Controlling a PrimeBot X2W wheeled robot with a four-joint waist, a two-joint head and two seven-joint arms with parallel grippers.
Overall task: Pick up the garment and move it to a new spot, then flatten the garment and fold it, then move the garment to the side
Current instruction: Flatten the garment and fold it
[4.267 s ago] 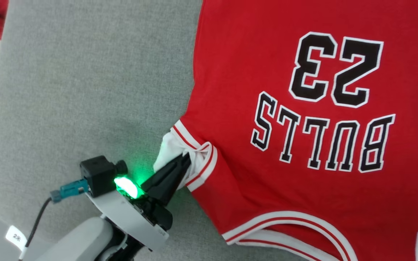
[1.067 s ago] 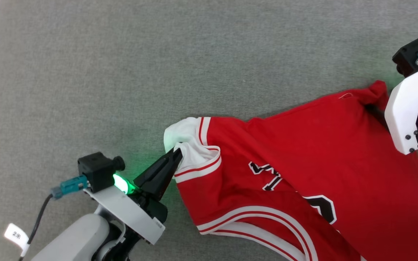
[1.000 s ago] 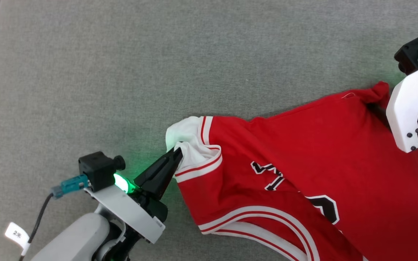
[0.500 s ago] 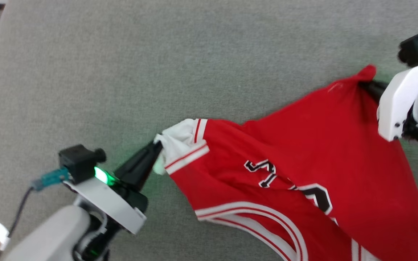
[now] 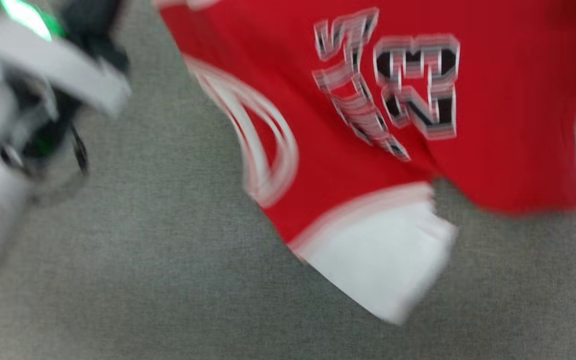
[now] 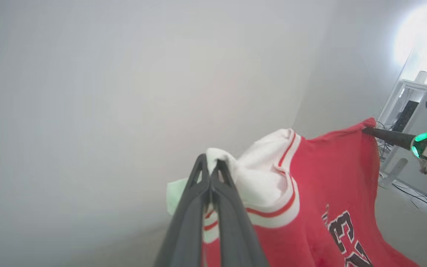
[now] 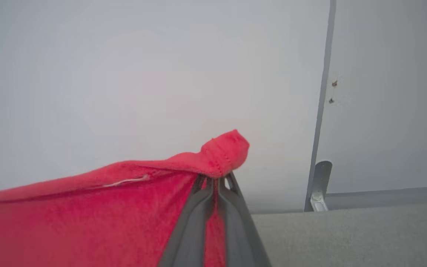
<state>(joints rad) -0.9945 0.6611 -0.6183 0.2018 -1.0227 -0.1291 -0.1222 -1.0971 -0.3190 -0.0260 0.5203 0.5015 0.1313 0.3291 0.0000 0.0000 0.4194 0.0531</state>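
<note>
The garment (image 5: pixel 348 100), the red jersey, hung in the air like washing on a line, stretched between two pinched points above the grey tabletop (image 5: pixel 118 275). Its number faced outward and a white-lined flap dangled lowest. The head view was too smeared to tell whether that flap brushed the surface. It looked light, limp and a little slick, cloth that sags wherever it is not held and swings when carried, so I would judge the doubled, stitched edges to be the safest places to take hold. That was where it was held. The left end effector (image 6: pixel 209 165) was clamped tight on the bunched white-and-red striped trim of an armhole. The right end effector (image 7: pixel 215 181) was closed on a small peak of red hem at the far corner. Half a second earlier most of the jersey had still lain slumped on the tabletop, only taut along its top edge between two low grips. Now both arms had gone up and nearly the whole garment had lifted clear, and the head camera itself had swung, blurring everything.
</note>
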